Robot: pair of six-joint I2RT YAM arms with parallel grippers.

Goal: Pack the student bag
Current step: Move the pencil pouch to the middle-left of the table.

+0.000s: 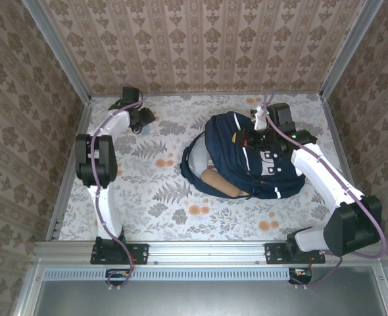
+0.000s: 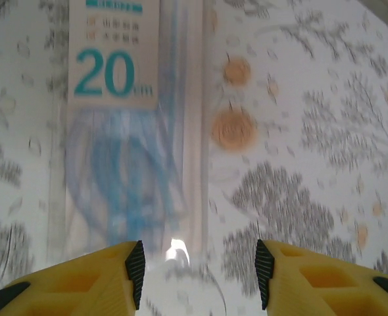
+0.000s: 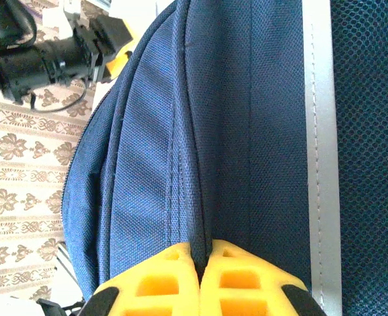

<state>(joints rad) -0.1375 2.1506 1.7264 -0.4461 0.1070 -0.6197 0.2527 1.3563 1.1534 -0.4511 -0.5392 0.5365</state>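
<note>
Inventory of packing station, one moment. Student bag (image 1: 246, 155): navy backpack on the right half of the table (image 1: 154, 191), long axis running roughly far-left to near-right, mouth gaping toward the left with a tan rounded item (image 1: 221, 182) at the opening. Right gripper (image 3: 199, 253): at the bag's far end, fingers closed tight on a raised fold of the blue fabric; arm stretched from its near-right base over the bag, wrist turned left. Left gripper (image 2: 200, 276): at the far-left of the table, well apart from the bag, jaws about half-spread and holding nothing. Clear packet (image 2: 125, 151) marked "20", pale blue contents: flat on the table directly under and ahead of these jaws, long axis running straight away from them, offset so one finger overhangs it and the other overhangs bare cloth. Left arm nearer the packet, elbow raised, wrist pitched down. Judgement: centre the jaws across the packet's narrow width before closing.
</note>
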